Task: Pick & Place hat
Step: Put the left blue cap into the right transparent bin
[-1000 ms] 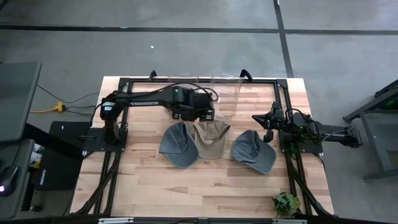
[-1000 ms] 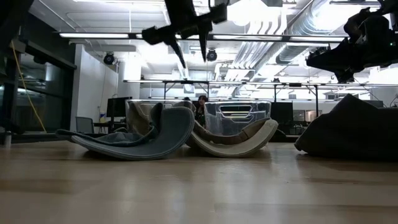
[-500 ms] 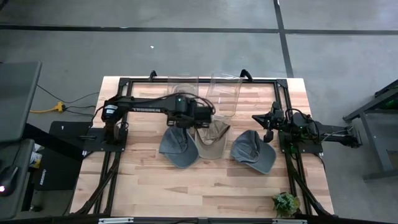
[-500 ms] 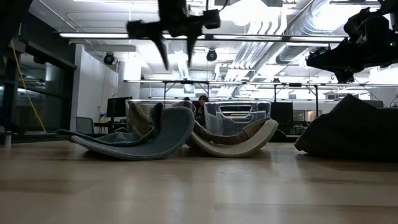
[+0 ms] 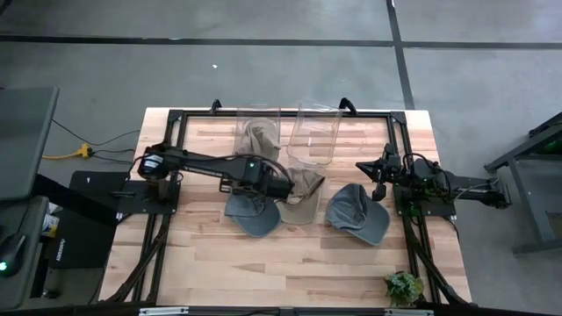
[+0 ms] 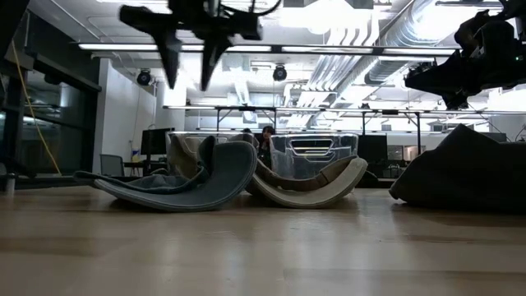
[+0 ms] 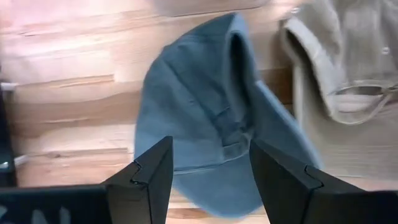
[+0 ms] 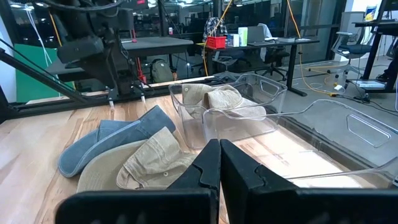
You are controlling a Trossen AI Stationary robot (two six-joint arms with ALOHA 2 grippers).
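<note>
now, left gripper (image 7: 208, 180): we see its dark fingers apart, empty, above the blue cap
blue cap (image 7: 205, 118): soft denim-like cloth, curved brim, on our wood table (image 5: 263, 263), touching the tan cap (image 5: 299, 197)
right gripper (image 8: 217, 168): fingers pressed together, waiting at the table's right edge

Blue-grey cloth cap (image 5: 249, 211); beige cloth cap (image 5: 299, 198); darker slate-blue cloth cap (image 5: 358, 213). Pale striped wooden table (image 5: 290, 259), black metal frame (image 5: 172, 132). Clear plastic bins (image 5: 313, 136). Small green plant (image 5: 404, 287). Grey floor (image 5: 263, 53), dark lines.
</note>
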